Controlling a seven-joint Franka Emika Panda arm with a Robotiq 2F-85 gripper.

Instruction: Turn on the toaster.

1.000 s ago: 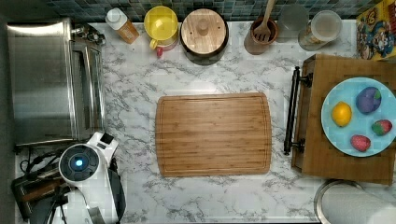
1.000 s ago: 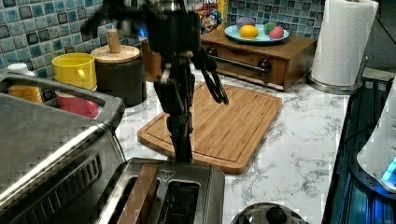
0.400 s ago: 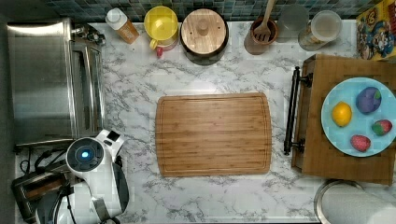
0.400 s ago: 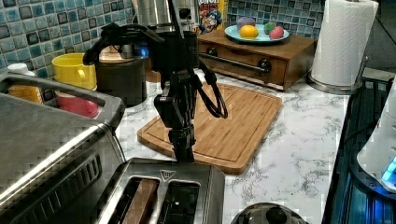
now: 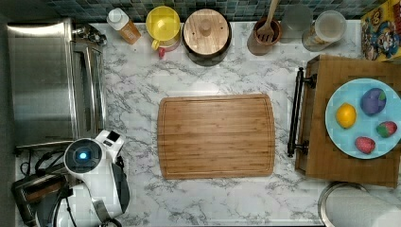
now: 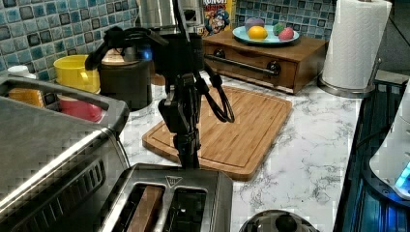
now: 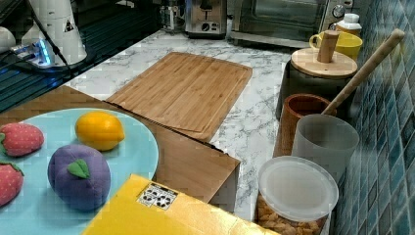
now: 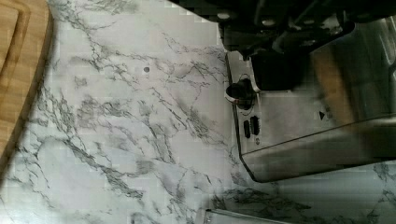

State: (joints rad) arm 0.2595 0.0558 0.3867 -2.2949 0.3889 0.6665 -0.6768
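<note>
As the top view looks straight down on the marble table (image 5: 222, 203), the toaster (image 5: 33, 191) sits at about 8 o'clock in the picture, mostly covered by the white arm (image 5: 94, 175) with its blue light. The big steel oven (image 5: 42, 80) lies at 9 o'clock, just above the toaster. The wooden cutting board (image 5: 216, 136) fills the middle, well apart from the toaster. A wooden box (image 5: 326, 156) at 3 o'clock carries a blue plate (image 5: 340, 137) of toy fruit.

In the left view, the toaster (image 6: 193, 193) stands at 6 o'clock with its two top slots facing up. The gripper (image 6: 188, 153) hangs upright at the toaster's far end, its tip just at the top edge of the steel body. Whether its fingers are spread or pressed together I cannot tell. The cutting board (image 6: 241, 125) lies behind it, and a paper towel roll (image 6: 355, 43) stands at 2 o'clock.

In the right view, the toaster (image 7: 206, 17) is small and far off at 12 o'clock, its knob end facing the camera, beside the oven (image 7: 279, 14). The cutting board (image 7: 183, 90) lies in the middle of the table.

In the wrist view, the toaster's (image 8: 303, 116) end panel shows a black knob (image 8: 239, 92) and small buttons, with dark gripper parts close over the upper end of that panel.
</note>
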